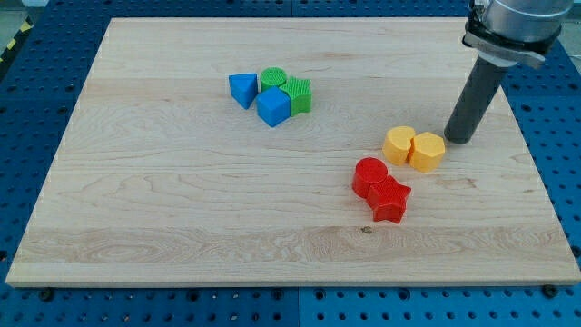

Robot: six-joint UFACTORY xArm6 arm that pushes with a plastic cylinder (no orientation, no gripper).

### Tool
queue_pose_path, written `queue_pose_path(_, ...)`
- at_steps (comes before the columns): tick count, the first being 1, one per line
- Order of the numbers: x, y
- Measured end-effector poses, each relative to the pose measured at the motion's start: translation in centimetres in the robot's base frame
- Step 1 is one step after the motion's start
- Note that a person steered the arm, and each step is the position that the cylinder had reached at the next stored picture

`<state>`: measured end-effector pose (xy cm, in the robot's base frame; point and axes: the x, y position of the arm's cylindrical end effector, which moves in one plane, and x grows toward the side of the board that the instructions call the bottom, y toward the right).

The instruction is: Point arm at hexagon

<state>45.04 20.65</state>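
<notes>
My tip (457, 140), the lower end of the dark rod, sits on the light wooden tabletop (182, 209) at the view's right, just beside the yellow plastic hexagon block (427, 152), on its upper-right side; contact unclear. No jaws on this rig, rod only. A yellow rounded plastic block (398, 145) touches the hexagon's left side. Red round block (369, 174) and red star block (389, 200) lie near, below-left. Well apart at upper left: blue triangle block (242, 89), blue angular block (273, 106), green round block (273, 78), green ribbed block (299, 94), clustered. The hexagon looks light, rigid, likely slides easily; no hold needed, any push best meets a flat side face.
</notes>
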Motion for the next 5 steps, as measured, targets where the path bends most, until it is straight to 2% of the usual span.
queue_pose_path(3, 5.7, -1.9)
queue_pose_path(5, -1.2, -0.8)
